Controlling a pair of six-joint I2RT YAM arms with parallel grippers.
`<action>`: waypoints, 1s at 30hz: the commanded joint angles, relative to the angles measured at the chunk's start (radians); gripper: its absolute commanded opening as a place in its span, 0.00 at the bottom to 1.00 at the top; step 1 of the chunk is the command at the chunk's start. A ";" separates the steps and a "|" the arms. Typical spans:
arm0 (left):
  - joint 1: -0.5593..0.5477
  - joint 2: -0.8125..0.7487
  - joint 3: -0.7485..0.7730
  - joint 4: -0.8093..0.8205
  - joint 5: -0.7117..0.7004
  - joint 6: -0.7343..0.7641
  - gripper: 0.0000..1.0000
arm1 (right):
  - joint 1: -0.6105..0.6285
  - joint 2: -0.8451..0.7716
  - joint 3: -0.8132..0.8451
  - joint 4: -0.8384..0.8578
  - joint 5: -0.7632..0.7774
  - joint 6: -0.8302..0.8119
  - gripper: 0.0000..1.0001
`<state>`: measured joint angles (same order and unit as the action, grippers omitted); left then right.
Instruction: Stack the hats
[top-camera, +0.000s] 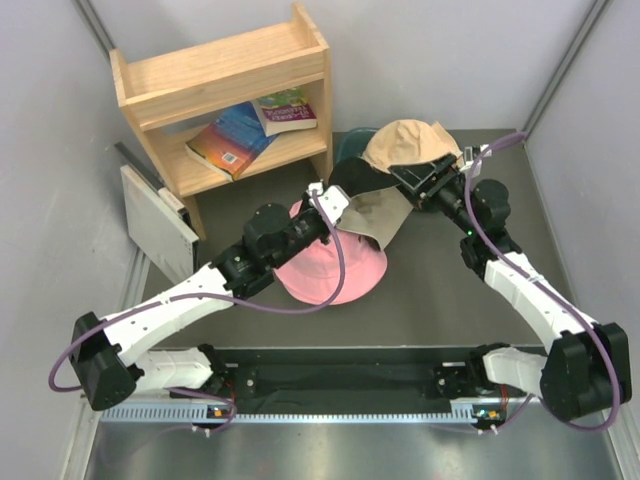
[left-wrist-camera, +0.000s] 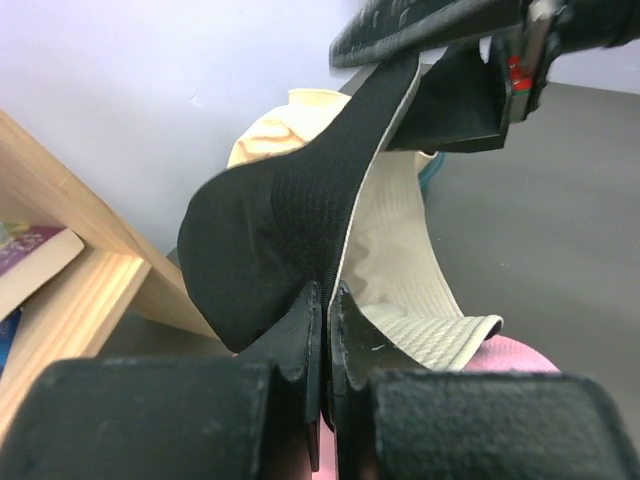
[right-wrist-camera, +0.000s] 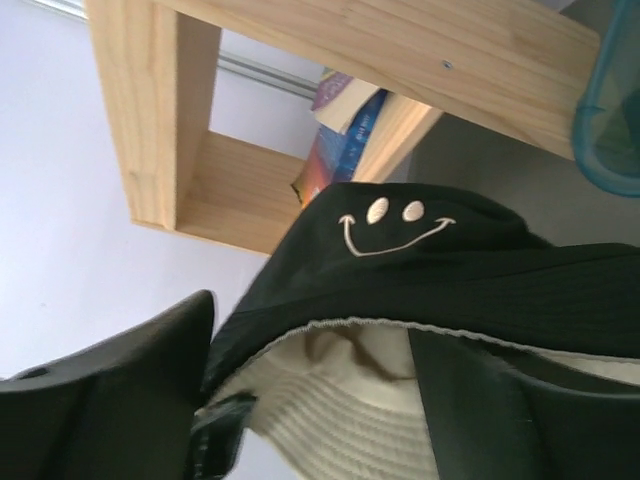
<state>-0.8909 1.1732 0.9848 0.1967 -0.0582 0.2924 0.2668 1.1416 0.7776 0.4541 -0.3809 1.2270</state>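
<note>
A black hat (top-camera: 349, 181) with a cream lining and a stitched smiley hangs stretched between both grippers. My left gripper (top-camera: 327, 203) is shut on one side of its brim (left-wrist-camera: 270, 230), jaws pressed together (left-wrist-camera: 326, 292). My right gripper (top-camera: 420, 182) is closing on the opposite side, with the hat (right-wrist-camera: 420, 270) between its fingers (right-wrist-camera: 315, 332). A tan hat (top-camera: 405, 145) sits domed behind the right gripper and also shows in the left wrist view (left-wrist-camera: 268, 138); whatever stands under it is hidden. A pink hat (top-camera: 330, 275) lies flat on the table below the black hat, its edge visible (left-wrist-camera: 520, 352).
A wooden shelf (top-camera: 230, 70) with books (top-camera: 235, 135) stands at the back left, close to the left gripper. A teal tub (right-wrist-camera: 610, 130) sits behind the hats beside the shelf. A grey board (top-camera: 155, 220) leans by the left wall.
</note>
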 joint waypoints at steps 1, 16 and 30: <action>-0.003 -0.037 -0.011 0.092 0.026 0.066 0.00 | -0.015 0.041 -0.005 0.156 -0.032 0.005 0.38; 0.254 0.085 0.141 0.138 -0.028 0.139 0.00 | 0.058 0.165 0.333 0.297 -0.073 -0.152 0.00; 0.451 0.121 0.069 0.288 -0.149 0.151 0.01 | 0.251 0.417 0.601 0.532 -0.185 -0.230 0.00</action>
<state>-0.4980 1.2873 1.1034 0.4122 -0.0463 0.4366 0.4740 1.5616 1.3003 0.7708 -0.4854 1.0042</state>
